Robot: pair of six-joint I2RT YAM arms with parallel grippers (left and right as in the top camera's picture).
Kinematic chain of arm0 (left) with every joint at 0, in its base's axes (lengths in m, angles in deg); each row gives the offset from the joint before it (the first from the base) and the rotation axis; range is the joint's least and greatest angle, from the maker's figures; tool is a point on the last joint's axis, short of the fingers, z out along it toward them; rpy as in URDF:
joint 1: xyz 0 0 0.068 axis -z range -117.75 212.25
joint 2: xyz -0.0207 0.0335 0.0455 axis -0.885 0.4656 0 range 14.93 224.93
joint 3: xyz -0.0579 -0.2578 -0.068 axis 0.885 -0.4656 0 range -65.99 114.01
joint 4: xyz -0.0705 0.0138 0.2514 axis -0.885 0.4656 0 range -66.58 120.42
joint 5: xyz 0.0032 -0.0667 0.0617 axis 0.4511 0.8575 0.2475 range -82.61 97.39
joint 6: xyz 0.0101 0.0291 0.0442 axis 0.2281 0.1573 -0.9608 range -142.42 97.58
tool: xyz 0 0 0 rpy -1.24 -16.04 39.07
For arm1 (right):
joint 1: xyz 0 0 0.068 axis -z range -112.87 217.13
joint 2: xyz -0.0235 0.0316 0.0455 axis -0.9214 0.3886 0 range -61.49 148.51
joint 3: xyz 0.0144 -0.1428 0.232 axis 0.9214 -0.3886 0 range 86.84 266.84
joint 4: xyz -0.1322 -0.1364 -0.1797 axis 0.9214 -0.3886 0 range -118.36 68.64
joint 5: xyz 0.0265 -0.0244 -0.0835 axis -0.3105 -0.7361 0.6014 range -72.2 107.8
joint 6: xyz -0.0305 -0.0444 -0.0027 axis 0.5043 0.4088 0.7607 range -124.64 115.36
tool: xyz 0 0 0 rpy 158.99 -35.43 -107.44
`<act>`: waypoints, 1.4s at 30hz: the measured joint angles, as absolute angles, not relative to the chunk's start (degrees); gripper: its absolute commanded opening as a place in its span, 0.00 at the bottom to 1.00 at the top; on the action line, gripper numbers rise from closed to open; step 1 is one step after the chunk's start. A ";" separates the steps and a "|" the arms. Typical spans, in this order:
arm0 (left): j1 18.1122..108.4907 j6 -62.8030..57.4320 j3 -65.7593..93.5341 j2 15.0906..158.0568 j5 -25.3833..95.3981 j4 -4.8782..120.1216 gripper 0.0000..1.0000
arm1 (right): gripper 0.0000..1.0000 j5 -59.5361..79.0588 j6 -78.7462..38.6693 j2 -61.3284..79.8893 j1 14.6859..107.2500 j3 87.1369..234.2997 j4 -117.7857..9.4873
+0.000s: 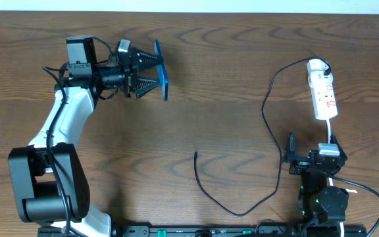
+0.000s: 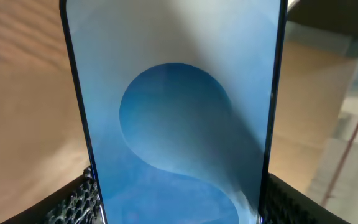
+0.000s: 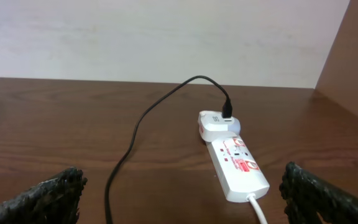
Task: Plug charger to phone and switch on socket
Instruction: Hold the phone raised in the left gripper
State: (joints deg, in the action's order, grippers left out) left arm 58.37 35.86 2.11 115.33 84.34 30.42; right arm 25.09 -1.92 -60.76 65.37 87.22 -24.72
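We saw the left gripper (image 1: 153, 71) clamping the phone (image 1: 162, 72) edge-on at 10 o'clock; it could slip under insertion force. The charger (image 1: 195, 158) tip lay loose near centre. The right gripper (image 1: 312, 148) gaped empty at 4, socket (image 1: 322, 92) at 2; a cable tug could drag it.

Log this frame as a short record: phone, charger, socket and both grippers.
phone: clamped between the jaws of the left gripper, blue screen lit
charger: one end plugged in at the socket, free tip lying on the table, not in the phone
socket: on the table ahead of the right gripper, switch state unreadable
right gripper: jaws open, holding nothing
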 measured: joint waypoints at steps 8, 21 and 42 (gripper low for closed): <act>58.22 48.27 2.11 115.33 86.85 28.98 0.07 | 0.99 25.12 -1.90 -60.76 65.37 87.22 -24.72; 57.37 61.89 2.11 115.33 89.82 24.58 0.07 | 0.99 25.09 -1.92 -60.78 65.37 87.22 -24.72; 57.37 64.38 2.11 115.33 89.82 24.56 0.07 | 0.99 25.09 -1.90 -60.76 65.37 87.22 -24.72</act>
